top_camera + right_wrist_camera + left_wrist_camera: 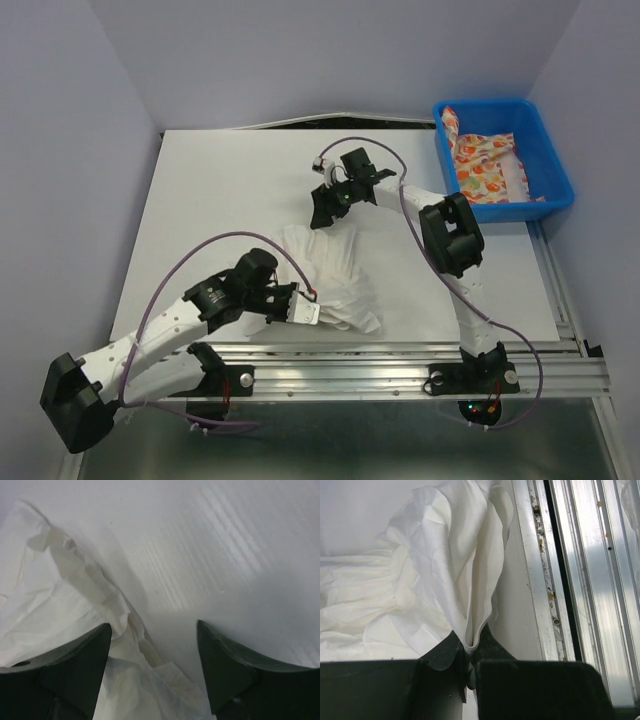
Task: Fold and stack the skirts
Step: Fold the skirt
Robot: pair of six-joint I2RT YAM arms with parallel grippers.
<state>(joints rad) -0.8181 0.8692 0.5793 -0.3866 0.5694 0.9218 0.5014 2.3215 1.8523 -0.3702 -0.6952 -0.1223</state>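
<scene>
So the left end effector (pixel 470 652) was clenched on the white skirt (pixel 335 275) on the desk (pixel 230 190), probably to fold it (right end effector (pixel 152 630) hung released beside it). Printed skirt (pixel 485 170) sat in the bin (pixel 560 172).

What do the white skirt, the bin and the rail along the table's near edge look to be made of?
White skirt: thin, matte woven cloth, possibly cotton. It creases softly and looks slightly translucent at the folds.
Bin: blue moulded plastic, smooth with a slight sheen.
Rail: bare metal, probably aluminium, with long grooves and streaky reflections.
</scene>
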